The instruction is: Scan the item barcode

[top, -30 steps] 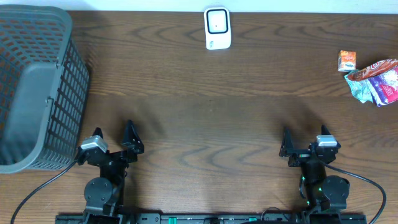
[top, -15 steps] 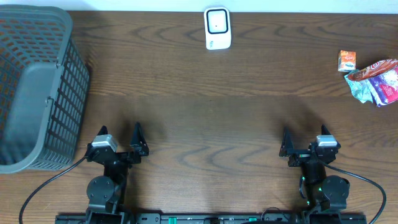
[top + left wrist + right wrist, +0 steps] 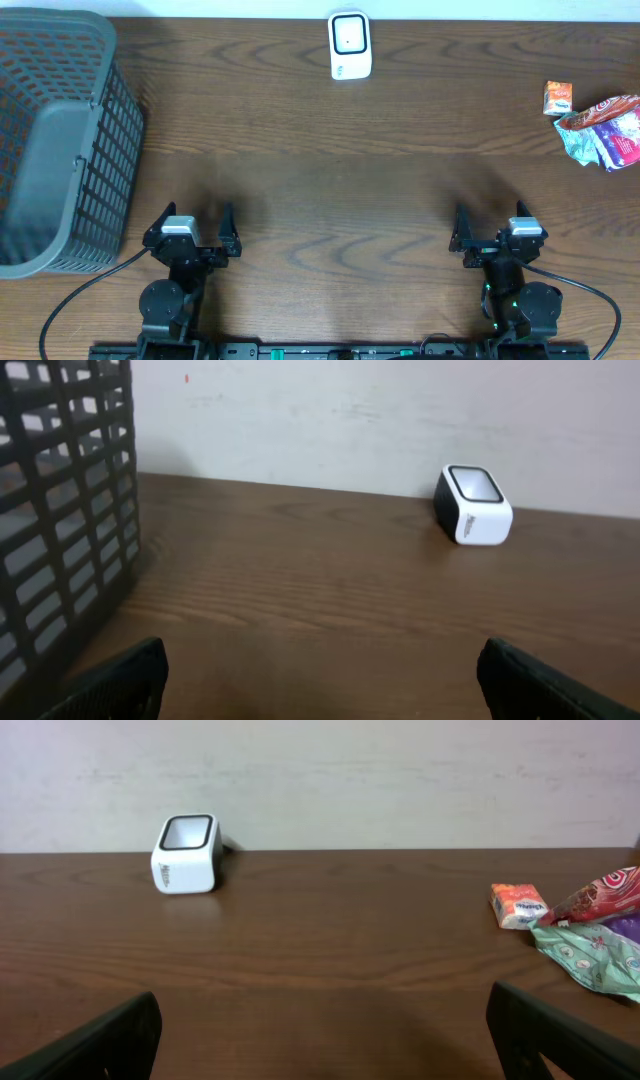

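The left tool (image 3: 194,218) and right tool (image 3: 489,216) are sitting by the tabletop's (image 3: 330,170) near edge, jaws spread apart and gripping nothing. The scanner (image 3: 350,45) is standing mid far edge. The snack packets (image 3: 605,130) are lying near the far right corner.

Soft, even light from above covers my dark wood counter (image 3: 330,150). The overhead view is sharp, with a pale sheen across its middle. A faint shadow lies just right of the basket (image 3: 60,140). In the wrist views the wall (image 3: 300,410) is bright and flat. The fingertips of my left tool (image 3: 320,665) and right tool (image 3: 325,1015) are dark, blurred shapes in the lower corners.
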Controlling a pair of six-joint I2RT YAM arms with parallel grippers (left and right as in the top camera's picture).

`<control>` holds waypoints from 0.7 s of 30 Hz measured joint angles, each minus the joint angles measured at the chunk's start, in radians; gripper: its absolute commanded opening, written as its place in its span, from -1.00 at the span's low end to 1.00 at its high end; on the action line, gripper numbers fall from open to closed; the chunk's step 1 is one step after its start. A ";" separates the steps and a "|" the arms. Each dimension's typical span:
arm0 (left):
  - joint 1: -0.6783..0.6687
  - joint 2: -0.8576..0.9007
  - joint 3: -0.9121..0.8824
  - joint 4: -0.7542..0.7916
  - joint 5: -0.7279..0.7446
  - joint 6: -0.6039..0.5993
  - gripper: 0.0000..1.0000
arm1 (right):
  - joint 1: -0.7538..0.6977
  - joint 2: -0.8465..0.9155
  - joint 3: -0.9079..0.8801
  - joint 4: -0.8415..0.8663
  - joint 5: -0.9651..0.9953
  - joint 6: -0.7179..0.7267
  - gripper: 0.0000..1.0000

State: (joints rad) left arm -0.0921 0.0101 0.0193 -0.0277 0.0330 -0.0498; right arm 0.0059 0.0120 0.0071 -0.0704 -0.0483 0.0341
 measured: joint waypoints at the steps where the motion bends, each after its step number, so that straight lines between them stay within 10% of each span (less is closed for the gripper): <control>1: 0.000 0.000 0.000 -0.001 0.005 0.006 0.96 | 0.000 0.000 0.000 0.000 0.000 0.000 0.99; 21: 0.001 0.000 0.000 -0.003 0.016 0.058 0.96 | 0.000 0.000 0.000 0.000 0.000 0.000 0.99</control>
State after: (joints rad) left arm -0.0914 0.0101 0.0193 -0.0303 0.0494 0.0086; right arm 0.0059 0.0120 0.0071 -0.0704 -0.0483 0.0341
